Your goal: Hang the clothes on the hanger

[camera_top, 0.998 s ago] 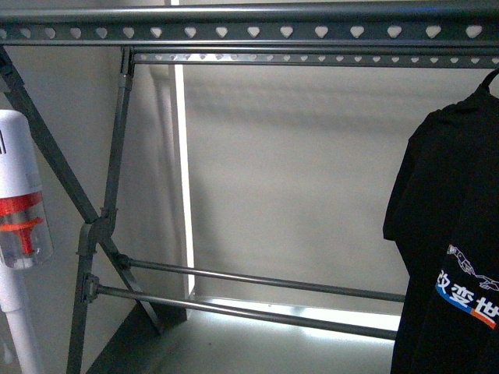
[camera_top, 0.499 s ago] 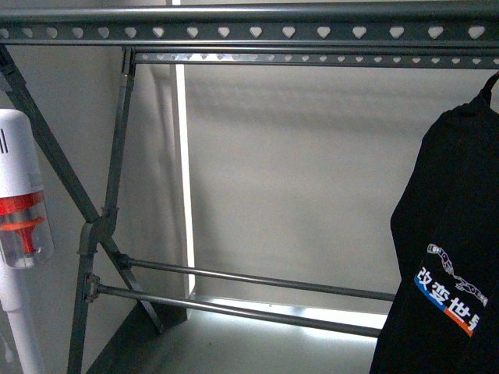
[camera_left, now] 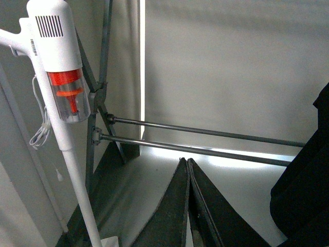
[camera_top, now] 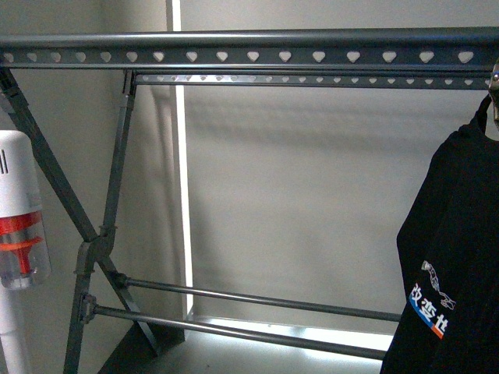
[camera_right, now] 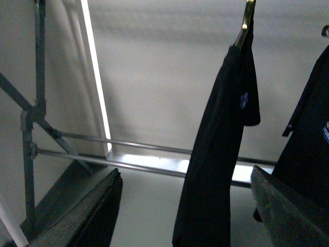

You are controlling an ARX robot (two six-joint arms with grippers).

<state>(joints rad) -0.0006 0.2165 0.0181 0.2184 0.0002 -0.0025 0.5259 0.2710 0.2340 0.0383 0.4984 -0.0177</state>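
Left gripper (camera_left: 188,170) sits clenched on nothing; right gripper (camera_right: 185,206) gapes wide, released. The black T-shirt (camera_top: 456,257) hangs by its hook just under the rack (camera_top: 249,48) rail's right end. Looks like hanging's done; next comes backing away cleanly.

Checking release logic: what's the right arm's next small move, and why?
Probably back the right pincer away from the black T-shirt. Its jaws stand wide open, empty, and the shirt hangs by its hook at the clothes rack's heart-holed rail; the hook's seating is cut off at the picture's edge.
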